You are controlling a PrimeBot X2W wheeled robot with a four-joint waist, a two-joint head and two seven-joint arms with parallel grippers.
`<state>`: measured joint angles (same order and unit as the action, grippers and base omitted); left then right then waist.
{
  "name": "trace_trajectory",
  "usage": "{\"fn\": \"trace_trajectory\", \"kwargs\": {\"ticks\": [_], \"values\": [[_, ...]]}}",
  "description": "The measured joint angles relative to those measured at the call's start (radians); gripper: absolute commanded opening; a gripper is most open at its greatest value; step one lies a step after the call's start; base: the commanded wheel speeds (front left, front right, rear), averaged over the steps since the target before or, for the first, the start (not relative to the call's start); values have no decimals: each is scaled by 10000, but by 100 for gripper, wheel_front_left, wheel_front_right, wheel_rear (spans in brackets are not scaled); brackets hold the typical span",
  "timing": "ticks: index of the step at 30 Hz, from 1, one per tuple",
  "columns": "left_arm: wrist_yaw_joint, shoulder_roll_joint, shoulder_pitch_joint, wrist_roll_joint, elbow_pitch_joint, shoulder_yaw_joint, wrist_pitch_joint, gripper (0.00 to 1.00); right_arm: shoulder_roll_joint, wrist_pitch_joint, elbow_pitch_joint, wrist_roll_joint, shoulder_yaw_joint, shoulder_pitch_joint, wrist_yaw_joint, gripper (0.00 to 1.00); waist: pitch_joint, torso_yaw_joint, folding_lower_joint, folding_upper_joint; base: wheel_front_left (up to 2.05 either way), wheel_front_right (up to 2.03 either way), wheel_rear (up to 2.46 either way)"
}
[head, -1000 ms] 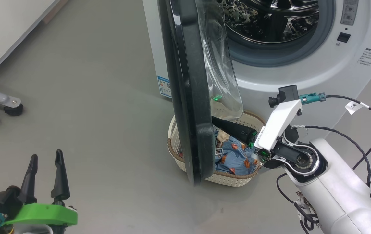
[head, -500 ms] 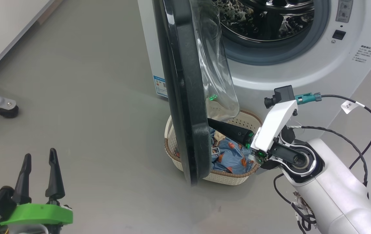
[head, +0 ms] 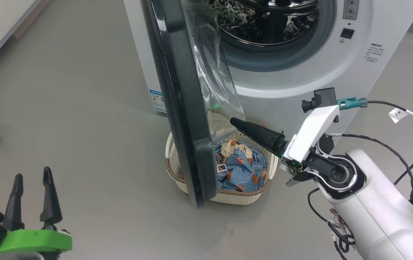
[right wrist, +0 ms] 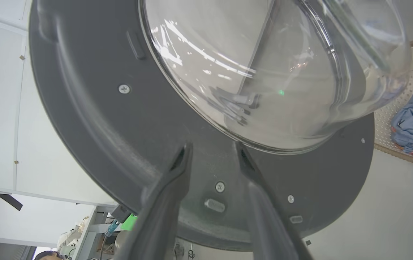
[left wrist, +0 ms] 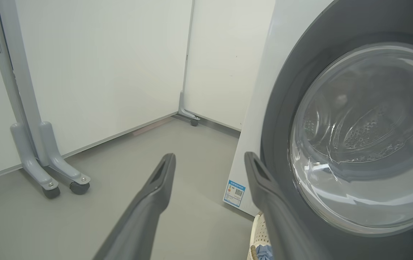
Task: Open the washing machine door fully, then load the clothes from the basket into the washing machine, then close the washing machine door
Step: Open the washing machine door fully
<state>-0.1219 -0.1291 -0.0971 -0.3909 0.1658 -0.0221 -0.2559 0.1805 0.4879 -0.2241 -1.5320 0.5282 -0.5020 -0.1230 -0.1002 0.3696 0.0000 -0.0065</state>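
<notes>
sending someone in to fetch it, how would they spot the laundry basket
Start at the big white washing machine with its round black-rimmed door swung open. On the grey floor right below that door sits the basket: cream perforated plastic with a brown woven-look rim, holding light blue clothes.

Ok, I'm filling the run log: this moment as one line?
washing machine door: open over basket | clothes: in basket | right pincer: open, at door's inner face | left pincer: open, empty

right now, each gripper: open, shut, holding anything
left gripper: jaws open, empty
right gripper: jaws open, empty, facing the washing machine door
</notes>
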Motion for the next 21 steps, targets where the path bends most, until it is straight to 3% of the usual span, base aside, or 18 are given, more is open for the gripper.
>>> {"fn": "trace_trajectory", "kwargs": {"ticks": [1, 2, 21], "values": [[0, -23, 0, 0, -17, 23, 0, 100, 29, -19, 56, 35, -2, 0, 0, 96, 6, -74, 0, 0, 0, 0, 0], [0, -23, 0, 0, -17, 23, 0, 100, 29, -19, 56, 35, -2, 0, 0, 100, 6, -74, 0, 0, 0, 0, 0], [0, -86, 63, 77, -142, 167, 0, 100, 660, -2052, 598, 1685, -159, -21, 0, 100, 218, -1723, 0, 0, 0, 0, 0]]}}
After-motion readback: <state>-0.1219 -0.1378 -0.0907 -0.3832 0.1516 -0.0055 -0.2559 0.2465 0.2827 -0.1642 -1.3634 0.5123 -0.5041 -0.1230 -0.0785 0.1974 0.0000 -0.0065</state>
